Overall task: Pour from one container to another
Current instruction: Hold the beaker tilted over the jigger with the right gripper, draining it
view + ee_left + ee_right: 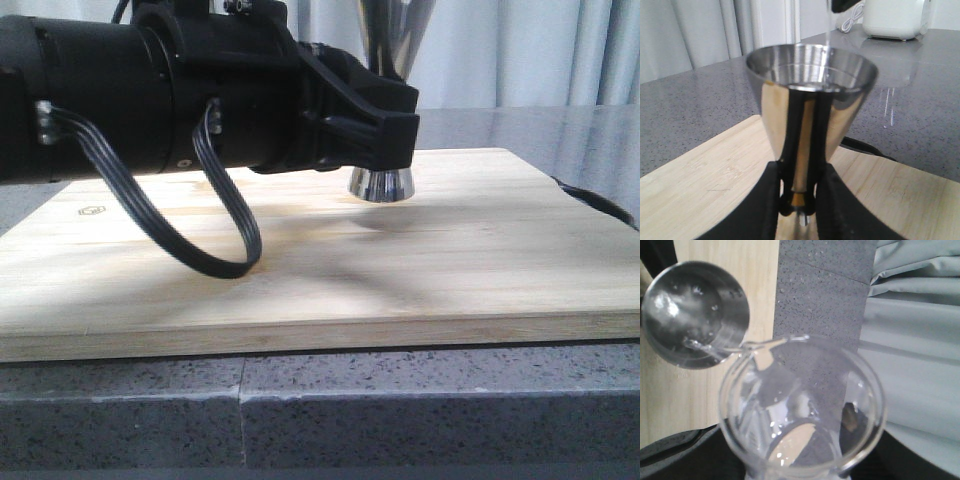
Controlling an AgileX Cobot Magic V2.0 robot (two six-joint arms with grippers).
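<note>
The steel jigger [810,100] is held upright above the wooden board [300,270], its base [381,184] off the wood. My left gripper [799,197] is shut on its narrow gold-banded waist. From above, the jigger's upper cup [695,315] holds clear liquid. The clear glass beaker [800,405] is tilted with its lip over the cup's rim, and a thin stream [828,30] falls from it into the jigger. My right gripper [800,471] is shut on the beaker's base, with its dark fingers mostly hidden behind the glass.
The board lies on a grey speckled stone counter [400,410]. A black cable [600,205] runs off the board's right edge. A white appliance [895,17] stands at the back of the counter. Pale curtains [915,340] hang beyond it.
</note>
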